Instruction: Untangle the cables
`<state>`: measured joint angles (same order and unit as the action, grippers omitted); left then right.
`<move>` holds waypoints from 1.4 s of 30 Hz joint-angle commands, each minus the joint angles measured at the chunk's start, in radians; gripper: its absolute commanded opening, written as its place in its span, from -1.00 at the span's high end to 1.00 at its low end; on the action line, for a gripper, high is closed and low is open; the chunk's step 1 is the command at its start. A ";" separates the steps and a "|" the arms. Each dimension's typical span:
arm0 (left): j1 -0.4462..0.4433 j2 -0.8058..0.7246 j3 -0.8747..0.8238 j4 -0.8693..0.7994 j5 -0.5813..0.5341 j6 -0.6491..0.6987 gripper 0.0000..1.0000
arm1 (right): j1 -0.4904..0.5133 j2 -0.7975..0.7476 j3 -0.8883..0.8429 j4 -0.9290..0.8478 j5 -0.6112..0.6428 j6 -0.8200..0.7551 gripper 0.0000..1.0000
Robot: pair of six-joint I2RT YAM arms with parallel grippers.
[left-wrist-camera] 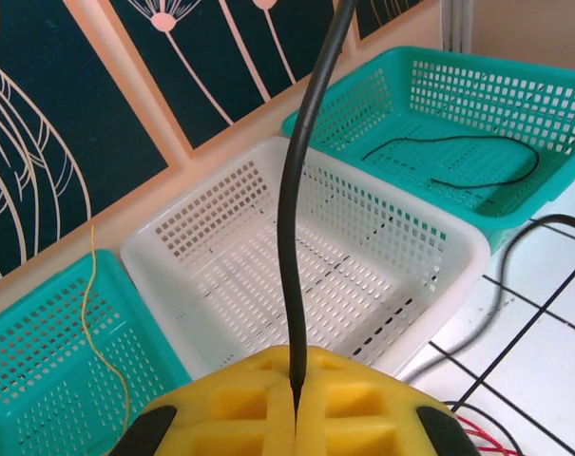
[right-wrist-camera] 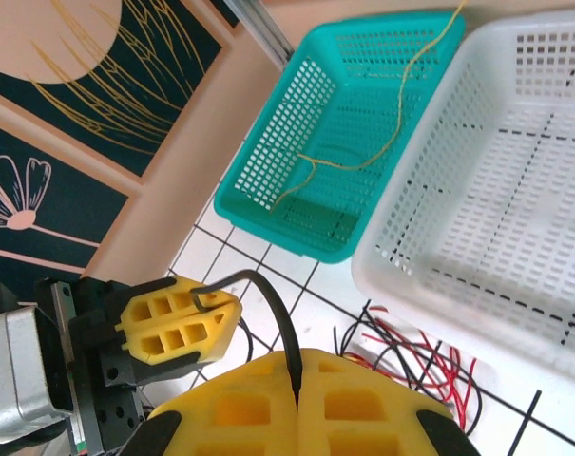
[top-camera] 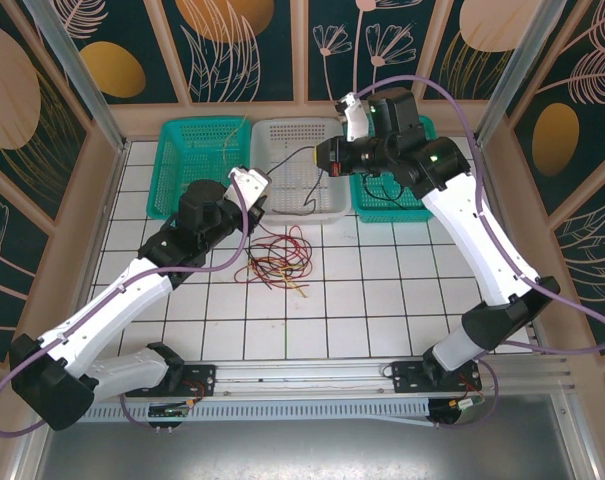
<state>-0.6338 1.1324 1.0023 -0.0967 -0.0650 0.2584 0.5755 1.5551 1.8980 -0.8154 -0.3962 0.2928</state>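
Note:
A black cable (top-camera: pixel 290 161) is stretched between both grippers above the white basket (top-camera: pixel 282 126). My left gripper (left-wrist-camera: pixel 295 389) is shut on one part of it, and the black cable (left-wrist-camera: pixel 297 190) rises straight out of its yellow jaws. My right gripper (right-wrist-camera: pixel 297 380) is shut on another part, and the black cable (right-wrist-camera: pixel 273 304) arches over to the left gripper (right-wrist-camera: pixel 197 309). A tangle of red, black and pale yellow cables (top-camera: pixel 277 262) lies on the tiles between the arms; the tangle (right-wrist-camera: pixel 420 366) sits just in front of the white basket (right-wrist-camera: pixel 515 190).
The left teal basket (top-camera: pixel 177 130) holds a yellow cable (right-wrist-camera: pixel 392 142). The right teal basket (left-wrist-camera: pixel 553 180) holds a loose black cable (left-wrist-camera: pixel 477 142). All three baskets stand in a row against the back wall. Patterned walls close the table on three sides.

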 commanded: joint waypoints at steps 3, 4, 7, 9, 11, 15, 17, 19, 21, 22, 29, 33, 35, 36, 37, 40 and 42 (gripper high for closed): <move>0.001 0.010 -0.010 0.046 -0.035 -0.072 0.21 | -0.013 0.001 0.047 -0.005 0.005 -0.014 1.00; 0.001 0.012 -0.015 0.069 -0.049 -0.121 -0.01 | -0.021 0.004 0.057 -0.004 0.010 -0.011 1.00; 0.001 0.007 -0.024 0.112 -0.090 -0.246 -0.34 | -0.058 0.012 0.092 0.001 0.028 -0.003 1.00; 0.002 0.000 -0.056 0.115 -0.091 -0.324 -0.43 | -0.096 0.020 0.121 0.002 0.042 0.003 1.00; 0.002 -0.009 -0.062 0.100 -0.080 -0.403 -0.47 | -0.148 0.034 0.148 0.004 0.043 0.012 1.00; 0.001 -0.042 -0.087 0.065 -0.052 -0.533 -0.53 | -0.277 0.080 0.196 0.030 0.063 0.054 1.00; 0.001 -0.060 -0.107 0.056 -0.040 -0.592 -0.52 | -0.345 0.106 0.197 0.069 0.050 0.089 1.00; 0.000 -0.080 -0.136 0.054 -0.009 -0.639 -0.49 | -0.420 0.131 0.170 0.136 0.003 0.143 1.00; 0.001 -0.100 -0.158 0.054 0.001 -0.676 -0.48 | -0.484 0.155 0.127 0.216 -0.084 0.201 1.00; 0.001 -0.109 -0.168 0.052 0.001 -0.694 -0.48 | -0.511 0.169 0.096 0.263 -0.127 0.232 1.00; 0.001 -0.118 -0.211 0.038 0.006 -0.822 -0.49 | -0.630 0.195 -0.221 0.497 -0.206 0.338 0.34; 0.001 -0.090 -0.223 0.028 0.035 -0.886 -0.48 | -0.679 0.141 -0.399 0.511 -0.124 0.308 0.18; 0.000 -0.075 -0.224 0.019 0.043 -0.901 -0.48 | -0.687 0.099 -0.450 0.502 -0.100 0.286 0.14; 0.001 -0.067 -0.222 0.009 0.040 -0.906 -0.48 | -0.686 0.077 -0.465 0.487 -0.081 0.270 0.10; 0.001 -0.057 -0.219 -0.001 0.039 -0.910 -0.48 | -0.682 0.054 -0.475 0.466 -0.061 0.253 -0.09; 0.001 -0.037 -0.219 -0.018 0.030 -0.924 -0.48 | -0.641 -0.027 -0.500 0.415 0.012 0.190 -0.15; 0.002 -0.026 -0.228 -0.037 0.005 -0.954 -0.51 | -0.585 -0.086 -0.523 0.394 0.057 0.149 -0.12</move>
<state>-0.6342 1.0950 0.7902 -0.0925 -0.0425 -0.6403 -0.0757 1.6043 1.3838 -0.4084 -0.4175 0.5266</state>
